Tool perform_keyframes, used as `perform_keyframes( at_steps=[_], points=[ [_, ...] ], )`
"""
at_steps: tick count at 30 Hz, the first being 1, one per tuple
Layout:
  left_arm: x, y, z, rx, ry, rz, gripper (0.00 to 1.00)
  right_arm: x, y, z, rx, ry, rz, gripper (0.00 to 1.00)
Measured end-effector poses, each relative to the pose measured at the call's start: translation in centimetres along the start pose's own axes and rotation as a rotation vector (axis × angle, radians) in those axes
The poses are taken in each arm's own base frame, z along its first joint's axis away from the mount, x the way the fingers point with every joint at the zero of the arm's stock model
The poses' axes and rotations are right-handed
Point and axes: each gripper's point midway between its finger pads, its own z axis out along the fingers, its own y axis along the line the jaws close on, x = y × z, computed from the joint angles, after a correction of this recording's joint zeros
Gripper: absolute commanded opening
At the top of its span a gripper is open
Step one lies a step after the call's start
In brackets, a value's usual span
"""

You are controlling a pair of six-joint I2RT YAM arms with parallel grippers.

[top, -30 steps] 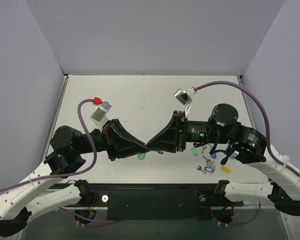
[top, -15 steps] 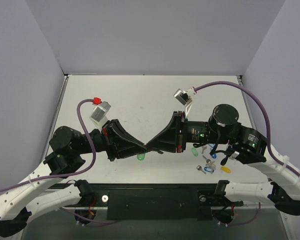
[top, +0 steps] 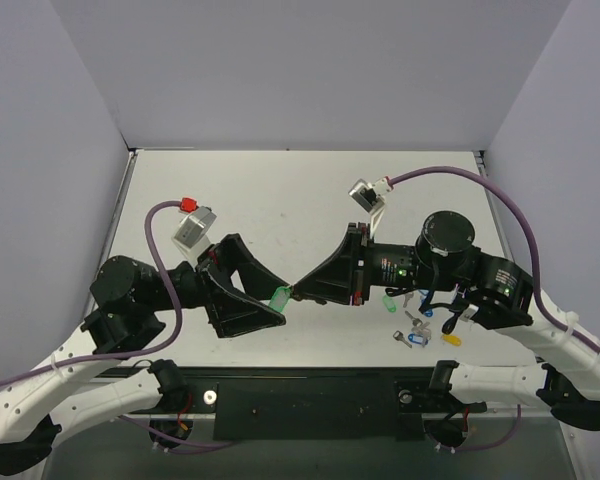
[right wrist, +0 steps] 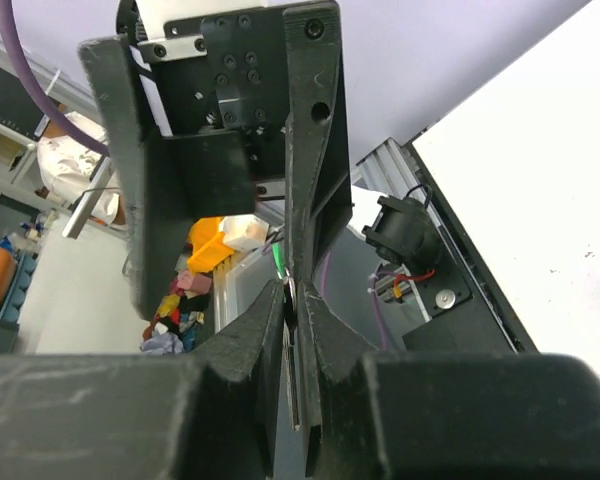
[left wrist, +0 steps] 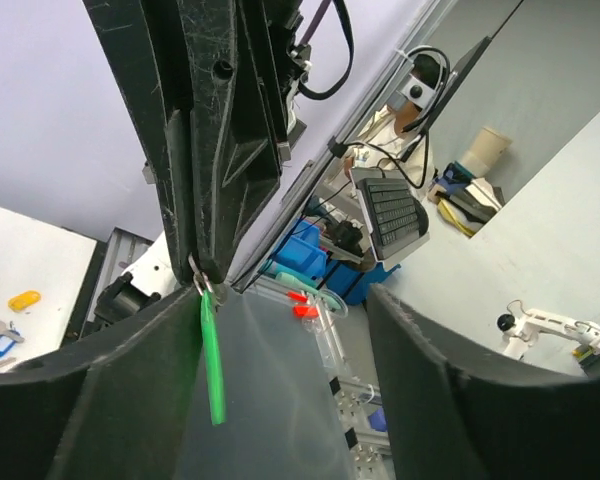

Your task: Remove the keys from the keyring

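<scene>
Fingers, right gripper (top: 299, 292): pressed together on metal key, thin silver wire keyring (left wrist: 202, 282) at their tips. Fingers, left gripper (top: 282, 304): spread, flanking bright green plastic key (left wrist: 212, 360) tag dangling beneath right fingertips. Advised: close squarely on green tag, then work it along the wire.

Top camera high, looking down; wrist cameras close, facing each other, sharing green tag (left wrist: 212, 350).

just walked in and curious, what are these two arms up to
The right gripper is pinched shut on a metal key, held up off the table, with the green tag dangling from it. The left gripper is wide open, the tag hanging between its fingers, ungripped. The key has not come off the ring.
</scene>
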Motion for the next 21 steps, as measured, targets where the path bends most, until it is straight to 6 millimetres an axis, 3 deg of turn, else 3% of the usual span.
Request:
perform_keyframes(
  at_steps=[5, 11, 16, 21],
  points=[
    [-0.9, -0.3, -0.8, -0.045, -0.037, 0.037, 0.78, 0.3, 0.2, -0.5, 0.001, 0.001, -0.007, 0.00],
    [-1.4, -0.5, -1.9, -0.094, -0.069, 0.072, 0.69, -0.1, 1.1, -1.7, -0.018, -0.022, -0.022, 0.00],
    [-1.4, -0.2, -2.0, -0.109, -0.073, 0.070, 0.84, -0.1, 1.2, -1.8, -0.020, -0.023, -0.020, 0.00],
    [-1.0, 0.7, -1.7, -0.122, -0.064, 0.057, 0.86, -0.4, 1.7, -1.7, -0.041, -0.034, -0.009, 0.00]
  ],
)
